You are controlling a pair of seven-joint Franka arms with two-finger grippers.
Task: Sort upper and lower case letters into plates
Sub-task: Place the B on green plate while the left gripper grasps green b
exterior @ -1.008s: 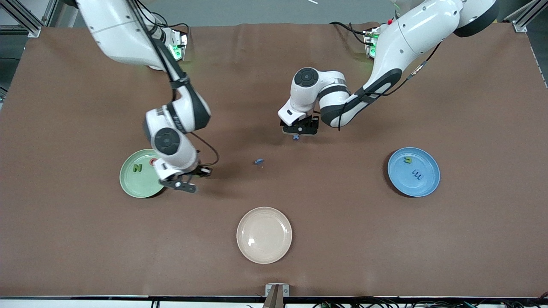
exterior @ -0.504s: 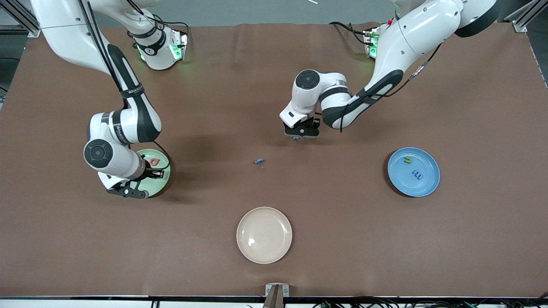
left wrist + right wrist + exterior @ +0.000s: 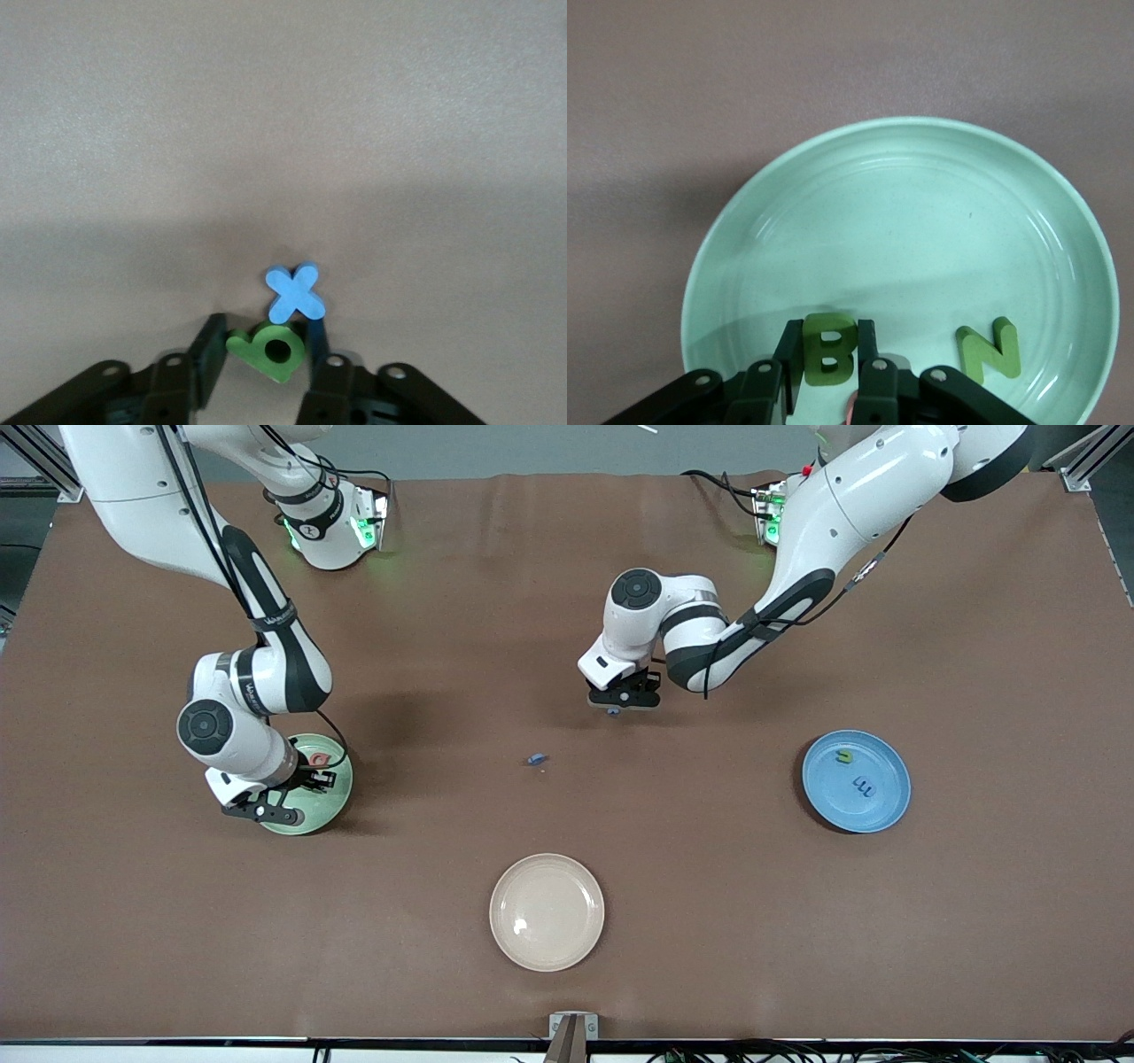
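Clamped on a dark green foam capital B (image 3: 829,350), the right gripper (image 3: 827,367) hangs just over the pale green round plastic plate (image 3: 904,195) at the right arm's end of the table, fingers (image 3: 790,354) pinching the letter by its flat sides so it can be let go inside the rim. A green foam capital N (image 3: 990,348) already lies in that plate beside the B, and a pink letter (image 3: 317,760) shows at its rim in the front view, which suggests this plate collects the capitals.

Near the middle of the table, the left gripper (image 3: 263,350) is down at the brown table cover (image 3: 567,602) with its narrowed fingers (image 3: 209,352) either side of a small green foam letter with a round hole (image 3: 270,350); whether the grip is firm cannot be told. A light blue foam x (image 3: 296,293) lies touching that letter, just past the fingertips. The close pairing probably calls for a clean lift so the x is not dragged along.

Nearer the front camera lies another small blue piece (image 3: 534,759), loose on the cover. The sky blue round plate (image 3: 890,806), toward the left arm's end, holds a green u-shaped letter (image 3: 845,757) and a dark blue m-shaped letter (image 3: 862,785), evidently the lower-case pile. A cream-beige round plate (image 3: 547,912) sits nearest the camera.
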